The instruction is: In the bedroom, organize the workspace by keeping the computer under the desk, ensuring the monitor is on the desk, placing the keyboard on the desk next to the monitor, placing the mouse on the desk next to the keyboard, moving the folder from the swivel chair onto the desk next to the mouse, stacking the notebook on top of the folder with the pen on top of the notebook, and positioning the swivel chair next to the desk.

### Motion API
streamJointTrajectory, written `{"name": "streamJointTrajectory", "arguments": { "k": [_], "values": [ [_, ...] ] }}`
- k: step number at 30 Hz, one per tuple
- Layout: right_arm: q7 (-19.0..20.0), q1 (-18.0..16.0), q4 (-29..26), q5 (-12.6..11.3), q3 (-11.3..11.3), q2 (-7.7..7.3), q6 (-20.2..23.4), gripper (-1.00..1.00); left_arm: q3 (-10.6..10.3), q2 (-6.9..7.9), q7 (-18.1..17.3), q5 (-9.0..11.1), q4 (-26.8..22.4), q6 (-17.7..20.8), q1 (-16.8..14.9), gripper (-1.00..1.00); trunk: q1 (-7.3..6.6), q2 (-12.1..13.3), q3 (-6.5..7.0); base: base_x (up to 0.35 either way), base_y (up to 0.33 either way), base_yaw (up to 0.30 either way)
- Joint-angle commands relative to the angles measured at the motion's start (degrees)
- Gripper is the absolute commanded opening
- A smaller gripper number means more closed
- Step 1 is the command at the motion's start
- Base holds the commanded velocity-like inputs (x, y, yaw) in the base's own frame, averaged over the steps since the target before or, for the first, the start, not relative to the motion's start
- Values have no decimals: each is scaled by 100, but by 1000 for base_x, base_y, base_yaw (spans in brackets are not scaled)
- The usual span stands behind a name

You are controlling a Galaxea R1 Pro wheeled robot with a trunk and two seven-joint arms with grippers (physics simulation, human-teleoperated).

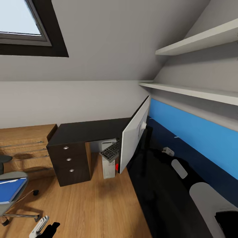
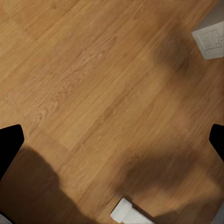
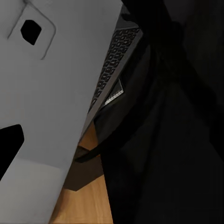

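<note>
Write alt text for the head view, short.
A monitor stands tilted at the edge of a black desk with a blue back panel, its pale back facing the camera. A keyboard rests at the desk's edge above the computer; a blue folder lies on the swivel chair.

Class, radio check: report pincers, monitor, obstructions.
Left pincer open over floor. Monitor tilted at desk edge. Keyboard at desk edge, computer underneath.
</note>
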Motion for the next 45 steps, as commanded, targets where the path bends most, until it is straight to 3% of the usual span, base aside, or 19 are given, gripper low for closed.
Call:
{"name": "streamJointTrajectory", "arguments": {
  "k": [1, 4, 7, 8, 10, 11, 19, 21, 26, 36, 45],
  "values": [
    [-101, -4, -5, -3, 24, -6, -92, 100, 6, -1, 45, 61, -12, 23, -2, 100, 1, -5, -6, 14, 18, -82],
    [-515, -3, -12, 70, 37, -2, -404, 100, 10, -1, 47, 69, -12, 28, -2, 100, 1, -5, -1, 8, 10, -173],
    [-631, -3, -13, 137, 43, 0, -472, 100, 12, -1, 46, 74, -12, 30, -5, 100, 1, -5, 5, 3, 14, -253],
    [-730, -3, -7, 548, 51, 30, -789, 100, 7, -1, 42, 78, -12, 31, -4, 100, 1, -5, 8, 0, 206, -240],
    [-764, 4, 1, 995, 39, 112, -1027, 100, 6, -1, 40, 80, -12, 32, -2, 100, 1, -5, 11, 0, 249, -211],
    [-768, 5, 0, 1043, 36, 126, -1049, 100, 6, -1, 39, 80, -12, 32, -2, 100, 1, -5, 11, 0, 271, -192],
    [-767, 4, 6, 1128, 26, 150, -1105, 100, -2, -3, 46, 73, -12, 32, -2, 100, 1, -5, 13, 24, 259, -193],
    [-773, -1, 52, 1143, 40, 149, -1378, 100, -4, -9, 48, 72, -12, 32, -2, 100, 1, -5, 13, 35, 77, -25],
    [-1008, -2, 73, 1186, 78, 150, -1557, 100, -7, -10, 47, 72, -12, 32, -1, 100, 1, -5, 13, 13, 49, -7],
    [-1251, -3, 108, 1682, 247, 165, -1707, 100, -14, -17, 47, 71, -12, 32, -1, 100, 1, -5, 13, 105, 217, -1],
    [-1270, -3, 116, 1766, 266, 165, -1721, 100, -344, -11, 61, 74, -12, 32, -3, 100, 1, -5, 13, 193, 186, 0]
  ]
}}
